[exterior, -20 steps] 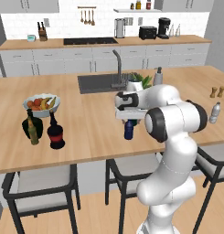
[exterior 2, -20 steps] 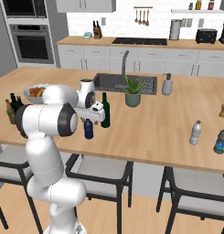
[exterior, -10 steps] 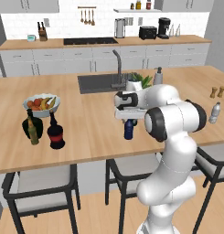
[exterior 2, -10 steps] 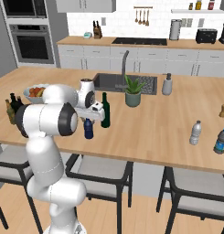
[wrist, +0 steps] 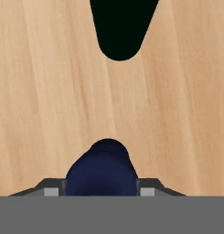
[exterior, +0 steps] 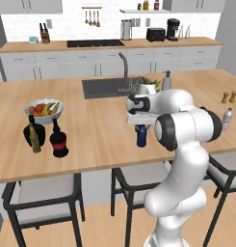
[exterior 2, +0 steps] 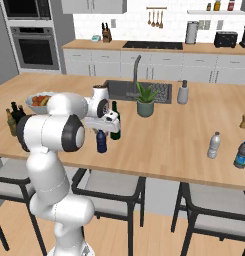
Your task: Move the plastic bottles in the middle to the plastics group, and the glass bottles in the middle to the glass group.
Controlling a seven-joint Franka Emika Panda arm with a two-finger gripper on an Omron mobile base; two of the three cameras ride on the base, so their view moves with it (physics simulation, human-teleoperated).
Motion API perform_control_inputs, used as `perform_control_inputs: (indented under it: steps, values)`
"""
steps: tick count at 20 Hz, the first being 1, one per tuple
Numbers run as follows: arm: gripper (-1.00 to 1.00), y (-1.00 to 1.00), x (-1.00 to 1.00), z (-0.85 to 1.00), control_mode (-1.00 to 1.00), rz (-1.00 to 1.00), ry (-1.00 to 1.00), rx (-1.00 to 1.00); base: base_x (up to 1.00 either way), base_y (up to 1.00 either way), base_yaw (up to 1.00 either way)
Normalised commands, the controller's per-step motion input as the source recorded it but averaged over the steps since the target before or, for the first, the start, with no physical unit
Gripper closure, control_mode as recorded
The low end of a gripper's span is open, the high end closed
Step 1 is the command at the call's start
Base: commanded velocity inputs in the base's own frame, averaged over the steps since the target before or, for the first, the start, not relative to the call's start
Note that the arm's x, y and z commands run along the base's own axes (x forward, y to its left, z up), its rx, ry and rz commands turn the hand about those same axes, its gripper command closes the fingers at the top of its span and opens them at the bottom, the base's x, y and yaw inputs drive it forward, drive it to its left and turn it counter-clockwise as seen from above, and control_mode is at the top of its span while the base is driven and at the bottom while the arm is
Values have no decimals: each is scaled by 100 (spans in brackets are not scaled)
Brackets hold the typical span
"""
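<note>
The small dark blue bottle (wrist: pixel 102 170) was seen standing upright on the wooden island counter (exterior: pixel 90 130), near its front edge. The gripper (wrist: pixel 102 192) was positioned directly above it, its fingers clasped on either side of the bottle's top. The bottle's long axis was vertical, in line with the hand. The clear water bottle (exterior 2: pixel 213 145) lay well to the right.

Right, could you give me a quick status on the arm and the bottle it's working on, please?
End effector shut on small blue bottle, bottle standing on counter. Tall green bottle close beside it. Clear water bottle far along the counter.
</note>
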Motion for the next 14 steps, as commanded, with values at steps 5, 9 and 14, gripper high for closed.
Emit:
perform_control_inputs:
  steps: [5,9,14]
  values:
    - [100,-90,-24,10,-100,0,0,0,0,0,0]
    - [100,-97,-13,1,-100,0,0,0,0,0,0]
    - [100,-96,-9,4,-100,0,0,0,0,0,0]
